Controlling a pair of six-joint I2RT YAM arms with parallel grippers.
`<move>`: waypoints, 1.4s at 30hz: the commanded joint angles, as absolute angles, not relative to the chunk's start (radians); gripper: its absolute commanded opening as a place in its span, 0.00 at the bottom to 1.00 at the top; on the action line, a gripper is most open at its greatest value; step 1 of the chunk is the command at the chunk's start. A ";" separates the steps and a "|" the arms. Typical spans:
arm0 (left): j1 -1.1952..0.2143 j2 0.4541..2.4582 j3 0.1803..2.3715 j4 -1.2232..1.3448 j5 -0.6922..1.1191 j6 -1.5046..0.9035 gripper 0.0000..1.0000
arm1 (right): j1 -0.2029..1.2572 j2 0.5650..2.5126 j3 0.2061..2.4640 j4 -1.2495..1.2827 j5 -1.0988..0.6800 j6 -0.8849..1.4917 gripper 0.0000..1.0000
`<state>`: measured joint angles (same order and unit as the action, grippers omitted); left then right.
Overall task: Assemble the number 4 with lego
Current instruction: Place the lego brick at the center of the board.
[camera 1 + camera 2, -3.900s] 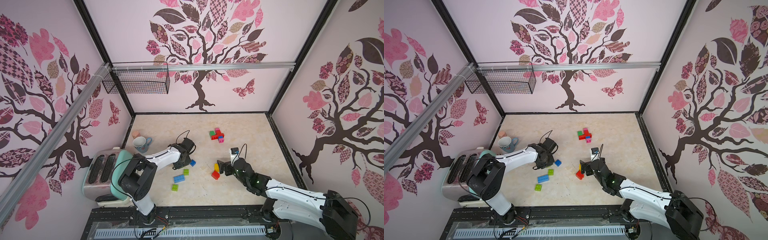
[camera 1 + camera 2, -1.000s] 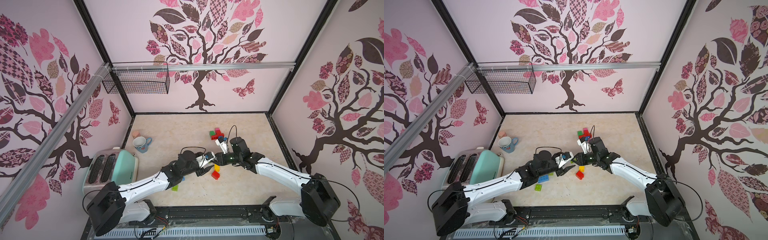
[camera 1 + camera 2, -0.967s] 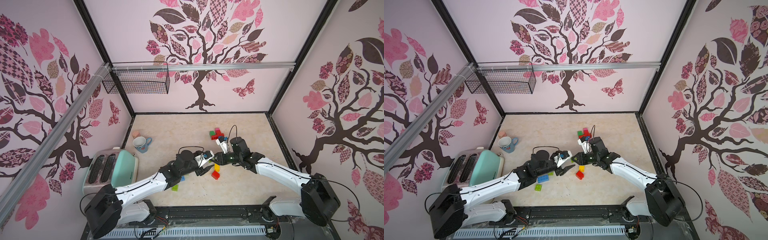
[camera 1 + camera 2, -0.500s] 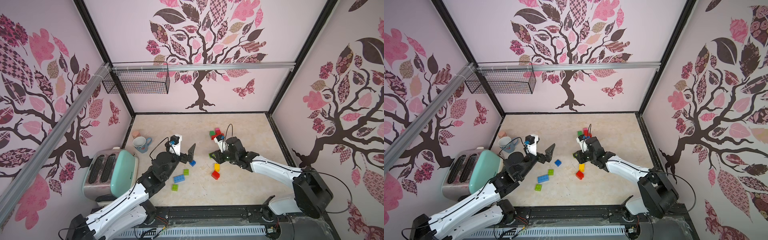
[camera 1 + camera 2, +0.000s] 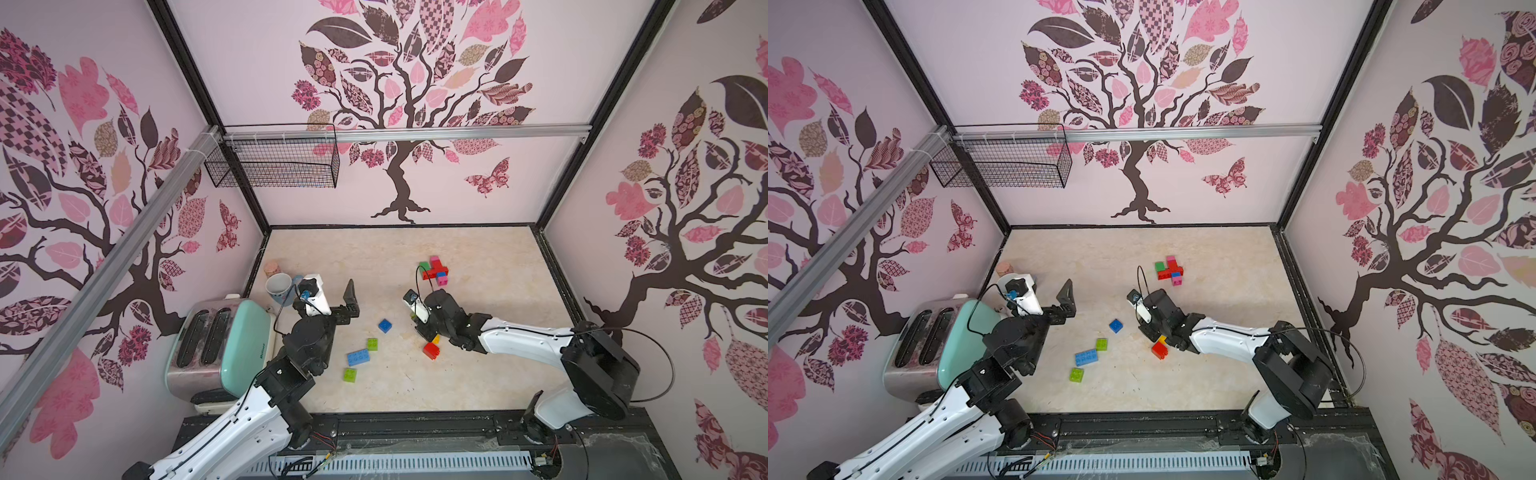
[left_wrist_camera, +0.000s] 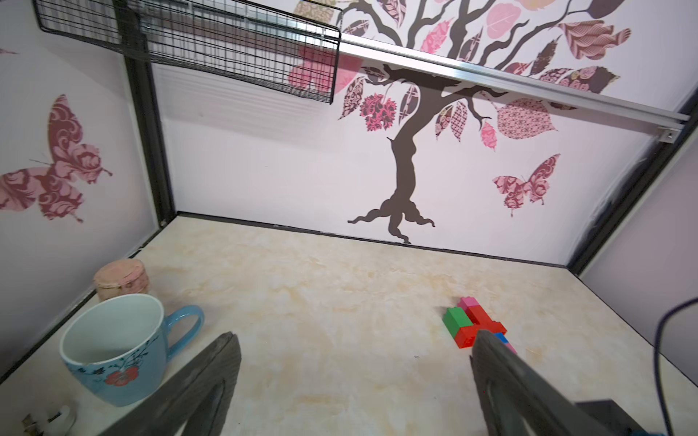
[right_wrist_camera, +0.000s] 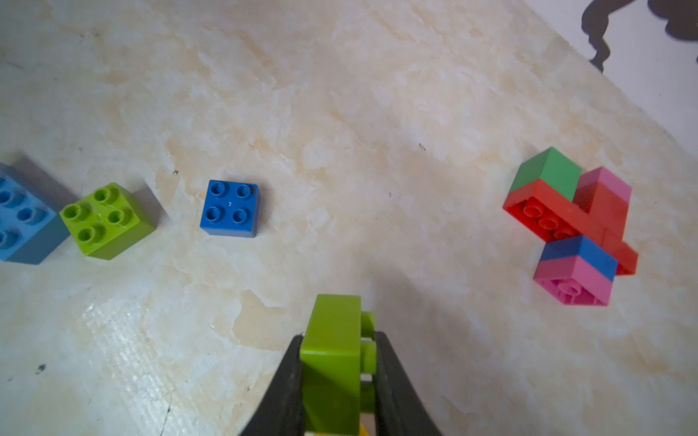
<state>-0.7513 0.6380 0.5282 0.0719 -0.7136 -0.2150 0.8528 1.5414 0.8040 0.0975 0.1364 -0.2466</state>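
A joined lego cluster [image 5: 433, 269] of green, red, pink and blue bricks lies at the back middle, also seen as the cluster [image 7: 574, 222] in the right wrist view. My right gripper [image 7: 338, 339] is shut on a lime brick [image 7: 332, 355], held on edge above the floor, with a red brick [image 5: 431, 350] and a yellow brick [image 5: 435, 339] beside it. Loose on the floor lie a blue square brick [image 5: 385, 325], a lime brick [image 5: 372, 343], a long light-blue brick [image 5: 355, 358] and another lime brick [image 5: 349, 374]. My left gripper [image 6: 355, 336] hangs raised, wide open and holding nothing.
A blue flowered mug [image 5: 279, 286] and a small pink jar [image 5: 272, 267] stand by the left wall. A mint toaster [image 5: 224, 345] fills the front left corner. A wire basket [image 5: 274, 160] hangs high on the back wall. Walls close in three sides.
My left gripper has drawn back from the middle, where it met the right gripper, toward the mug, risen and opened wide. The right gripper has closed on the lime brick and has shifted across and slightly down.
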 commanded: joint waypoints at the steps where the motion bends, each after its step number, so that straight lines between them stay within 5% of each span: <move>1: -0.746 0.622 0.501 0.047 -0.758 -0.225 0.98 | 0.921 1.596 0.796 0.161 0.252 -0.427 0.00; 8: -0.747 0.618 0.520 0.026 -0.684 -0.216 0.98 | 1.014 1.701 0.771 0.348 0.540 -0.626 0.00; 20: -0.747 0.630 0.503 0.031 -0.779 -0.222 0.98 | 1.053 1.803 0.744 0.419 0.575 -0.697 0.00; 26: -0.744 0.703 0.544 -0.068 -0.899 -0.317 0.98 | 1.076 1.836 0.752 0.386 0.593 -0.691 0.08; 42: -0.743 0.831 0.692 -0.236 -0.804 -0.308 0.98 | 1.079 1.806 0.830 0.093 0.374 -0.546 0.41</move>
